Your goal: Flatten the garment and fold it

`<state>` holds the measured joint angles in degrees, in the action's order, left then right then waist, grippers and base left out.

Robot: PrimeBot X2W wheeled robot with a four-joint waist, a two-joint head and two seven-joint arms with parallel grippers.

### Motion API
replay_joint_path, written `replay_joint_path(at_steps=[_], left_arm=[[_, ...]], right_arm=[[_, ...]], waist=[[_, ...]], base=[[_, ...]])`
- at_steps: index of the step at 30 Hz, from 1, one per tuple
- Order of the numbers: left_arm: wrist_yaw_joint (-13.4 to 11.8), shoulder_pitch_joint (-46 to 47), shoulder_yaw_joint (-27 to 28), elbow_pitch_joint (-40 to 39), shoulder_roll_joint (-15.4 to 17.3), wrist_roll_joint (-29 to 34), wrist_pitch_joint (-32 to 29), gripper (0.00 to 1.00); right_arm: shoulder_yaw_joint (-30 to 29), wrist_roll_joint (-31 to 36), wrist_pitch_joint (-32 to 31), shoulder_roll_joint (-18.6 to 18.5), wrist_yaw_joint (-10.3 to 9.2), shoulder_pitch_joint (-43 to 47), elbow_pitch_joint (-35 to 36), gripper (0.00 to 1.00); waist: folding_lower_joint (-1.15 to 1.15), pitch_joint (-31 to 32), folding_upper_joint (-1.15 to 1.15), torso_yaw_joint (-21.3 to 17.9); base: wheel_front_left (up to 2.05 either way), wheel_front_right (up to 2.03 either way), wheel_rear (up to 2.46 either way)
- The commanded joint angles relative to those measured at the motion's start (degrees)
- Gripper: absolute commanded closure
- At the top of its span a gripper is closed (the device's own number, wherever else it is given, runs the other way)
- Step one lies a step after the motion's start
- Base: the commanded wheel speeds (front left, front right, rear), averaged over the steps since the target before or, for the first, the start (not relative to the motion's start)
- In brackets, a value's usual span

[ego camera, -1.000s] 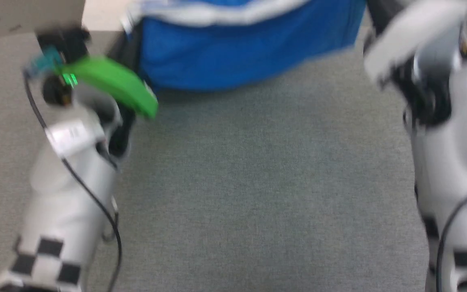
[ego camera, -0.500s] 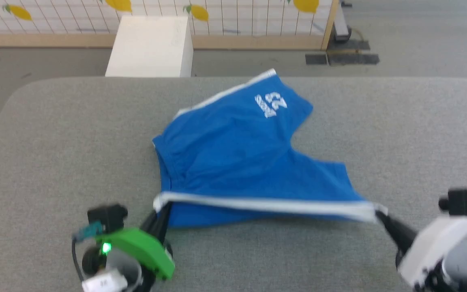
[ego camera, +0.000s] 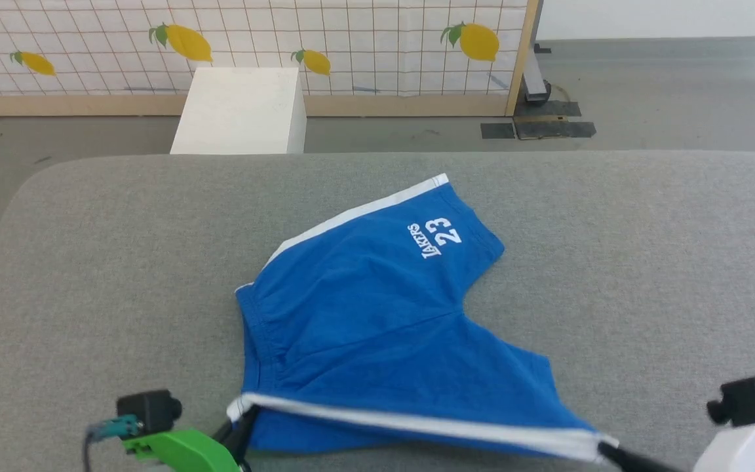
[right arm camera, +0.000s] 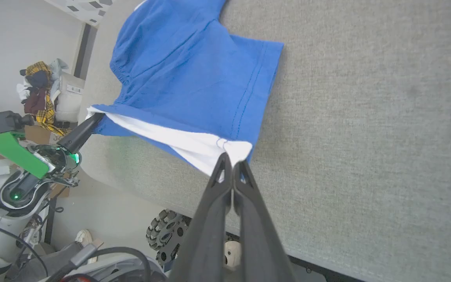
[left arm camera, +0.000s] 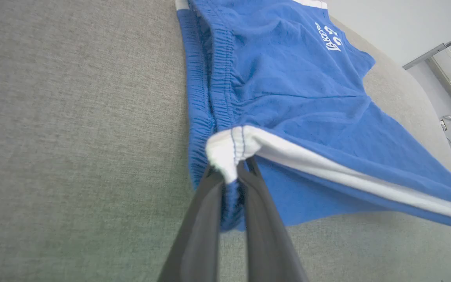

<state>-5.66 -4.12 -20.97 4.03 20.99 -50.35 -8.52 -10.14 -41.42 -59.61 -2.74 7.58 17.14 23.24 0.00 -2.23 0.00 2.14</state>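
The garment [ego camera: 377,314] is a pair of bright blue shorts of soft knitted fabric. It lies in the middle of the tabletop [ego camera: 89,262], which has a grey, felt-like cover and rounded corners. The far leg lies flat, with white lettering "LAKERS 23" [ego camera: 435,239] and a white band along its left edge. The gathered elastic waistband [left arm camera: 213,78] is on the left side and shows many small wrinkles.

The near side of the garment is lifted a little. Its white side stripe [ego camera: 417,426] runs as a tight, straight line between the two tools. The left tool [ego camera: 244,419] has its two long dark fingers closed narrow on the waistband end of this stripe, and a fold of white and blue cloth is pinched between them [left arm camera: 231,176]. The right tool [ego camera: 613,452] holds the other end, at the hem corner of the near leg. Its fingers are pressed together with the white corner between the tips [right arm camera: 231,160].

On the floor beyond the far edge stand a plain white box [ego camera: 240,111] and a panel [ego camera: 351,39] with a grid pattern and yellow lemons.
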Motion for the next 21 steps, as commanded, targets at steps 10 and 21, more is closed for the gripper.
replay_joint_path(at_steps=[10,21], left_arm=[[-0.7,8.4,4.6,-1.0,-0.9,-1.5,3.3,1.00],[0.9,22.9,5.1,7.5,-2.4,0.6,6.0,1.00]], right_arm=[[0.3,8.0,11.0,-0.1,-0.09,-22.1,-10.3,1.00],[7.4,17.5,26.2,-0.1,-0.09,-50.2,-36.2,1.00]], waist=[[0.00,-5.9,0.00,0.4],[0.00,-15.4,0.00,3.5]], base=[[0.00,0.00,0.00],[0.00,0.00,0.00]])
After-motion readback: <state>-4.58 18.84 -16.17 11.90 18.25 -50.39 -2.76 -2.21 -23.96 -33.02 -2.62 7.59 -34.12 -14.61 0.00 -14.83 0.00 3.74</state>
